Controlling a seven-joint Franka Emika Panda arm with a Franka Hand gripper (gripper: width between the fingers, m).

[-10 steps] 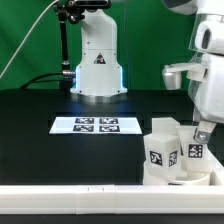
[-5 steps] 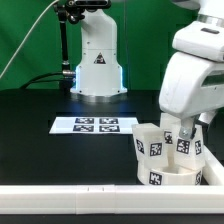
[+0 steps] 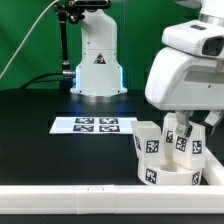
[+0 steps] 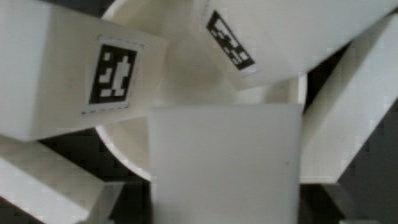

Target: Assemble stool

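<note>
The stool's round white seat (image 3: 168, 177) lies on the black table at the exterior view's right, with tagged blocky legs standing up from it. One leg (image 3: 148, 142) stands on the left. My gripper (image 3: 184, 128) comes down from above and is shut on another leg (image 3: 186, 143). In the wrist view that leg (image 4: 222, 150) is a plain white block filling the space between my dark fingers (image 4: 128, 202), with my gripper (image 4: 222, 205) around it. Two tagged legs (image 4: 103, 75) (image 4: 240, 40) and the seat's curved rim (image 4: 125, 150) lie beyond it.
The marker board (image 3: 95, 125) lies flat on the table at centre. A long white bar (image 3: 90, 196) runs along the front edge. The arm's white base (image 3: 97, 62) stands at the back. My arm's bulky white body (image 3: 190, 70) hangs over the stool.
My arm has turned over the stool. The seat with its legs has shifted slightly left and turned.
</note>
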